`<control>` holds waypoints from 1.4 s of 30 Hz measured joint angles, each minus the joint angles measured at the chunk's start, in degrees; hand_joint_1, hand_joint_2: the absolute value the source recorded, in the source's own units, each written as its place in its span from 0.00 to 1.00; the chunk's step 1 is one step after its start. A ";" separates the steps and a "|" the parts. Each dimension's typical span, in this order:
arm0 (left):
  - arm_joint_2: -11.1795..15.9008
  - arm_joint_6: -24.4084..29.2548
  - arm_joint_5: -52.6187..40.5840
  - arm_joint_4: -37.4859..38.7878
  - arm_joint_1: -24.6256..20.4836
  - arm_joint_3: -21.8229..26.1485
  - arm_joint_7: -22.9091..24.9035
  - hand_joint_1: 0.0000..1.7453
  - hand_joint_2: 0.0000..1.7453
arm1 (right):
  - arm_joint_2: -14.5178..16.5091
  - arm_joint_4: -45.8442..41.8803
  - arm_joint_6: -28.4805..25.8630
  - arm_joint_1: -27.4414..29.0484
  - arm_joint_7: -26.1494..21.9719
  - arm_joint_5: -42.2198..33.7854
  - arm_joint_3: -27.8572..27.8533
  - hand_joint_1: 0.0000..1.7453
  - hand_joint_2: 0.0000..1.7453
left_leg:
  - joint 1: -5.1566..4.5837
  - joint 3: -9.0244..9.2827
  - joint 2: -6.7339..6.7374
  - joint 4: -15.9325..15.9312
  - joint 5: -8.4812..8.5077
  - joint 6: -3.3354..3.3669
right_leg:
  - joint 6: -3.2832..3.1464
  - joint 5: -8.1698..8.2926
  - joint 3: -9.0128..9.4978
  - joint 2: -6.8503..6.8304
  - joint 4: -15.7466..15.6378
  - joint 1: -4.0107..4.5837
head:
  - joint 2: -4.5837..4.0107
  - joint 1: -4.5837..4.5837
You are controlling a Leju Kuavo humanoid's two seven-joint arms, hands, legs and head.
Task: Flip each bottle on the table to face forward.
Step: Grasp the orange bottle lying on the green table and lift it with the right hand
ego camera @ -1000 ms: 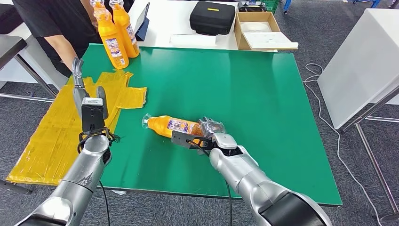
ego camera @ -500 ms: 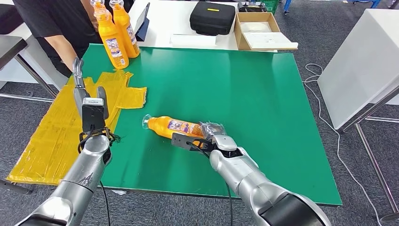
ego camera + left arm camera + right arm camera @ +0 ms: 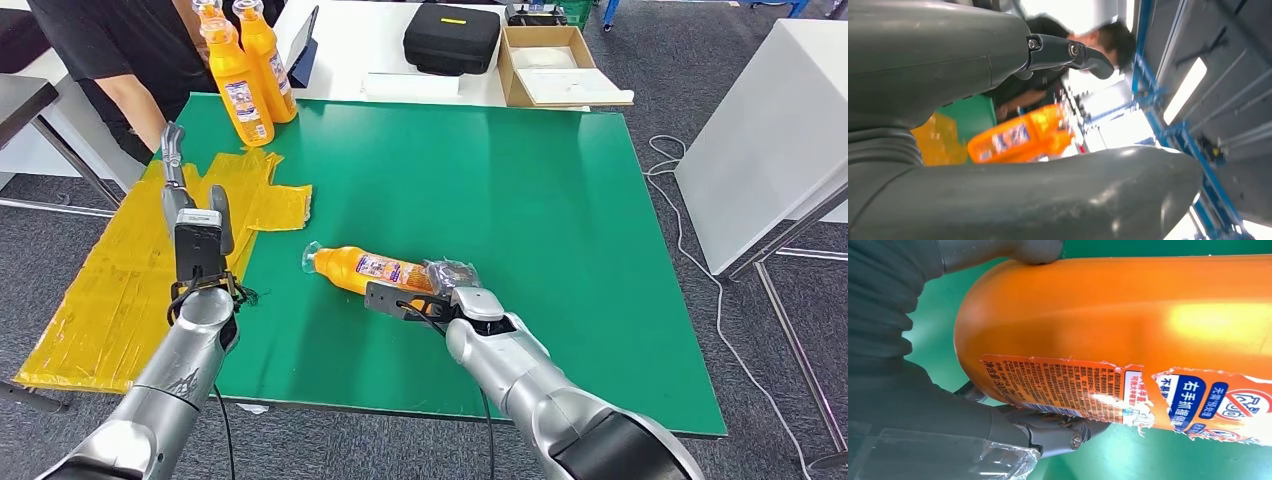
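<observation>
Right hand [image 3: 447, 283] apparently gripping lying bottle [image 3: 370, 268].

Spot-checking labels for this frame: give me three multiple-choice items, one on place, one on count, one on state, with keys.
1. Where does the lying bottle rest?
A. green table
B. yellow sheet
C. cardboard box

2. How many bottles stand upright at the table's far left corner?
A. none
B. three
C. four

3. What is the right hand doing?
A. hanging free
B. gripping the lying bottle
C. pressing the black case

Key: 1 A, it lies on the green table; 2 B, the upright bottles number three; 3 B, its fingers wrap the orange body.
</observation>
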 joint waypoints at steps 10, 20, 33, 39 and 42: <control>-0.17 -8.90 3.31 0.52 0.51 1.31 0.72 0.00 0.25 | -0.55 -0.10 -1.49 0.16 -1.33 0.05 -0.04 1.00 1.00 | -0.02 0.00 -0.01 0.00 0.00 0.00 | 0.00 0.00 0.02 0.00 0.00 -0.02 | 0.00 0.00; -0.08 -35.34 12.79 -0.35 6.42 3.26 4.96 0.00 1.00 | -5.58 -8.78 -5.05 -0.14 -7.42 -4.52 -1.92 1.00 1.00 | -0.08 -0.04 0.00 0.01 0.00 0.01 | 0.03 0.01 -0.02 0.00 0.00 -0.07 | 0.00 0.00; -0.84 -41.02 17.83 2.60 7.90 2.26 5.39 0.00 1.00 | -12.56 -27.75 -3.25 1.75 -7.55 -9.67 -2.91 1.00 1.00 | -0.07 -0.08 0.02 0.01 -0.01 0.03 | 0.04 0.02 -0.07 0.01 0.00 -0.07 | 0.00 -0.01; -0.84 -41.03 17.99 3.72 7.43 2.26 5.36 0.00 1.00 | -13.49 -30.09 -3.28 2.39 -7.55 -9.73 -2.91 1.00 1.00 | -0.06 -0.08 0.03 0.00 -0.01 0.02 | 0.04 0.02 -0.07 0.01 0.01 -0.06 | 0.00 0.00; -0.84 -41.03 17.99 4.04 7.33 2.26 5.33 0.00 1.00 | -13.76 -30.59 -3.28 2.53 -7.55 -9.73 -2.91 1.00 1.00 | -0.06 -0.08 0.03 0.00 -0.01 0.02 | 0.04 0.02 -0.07 0.01 0.01 -0.06 | 0.00 -0.01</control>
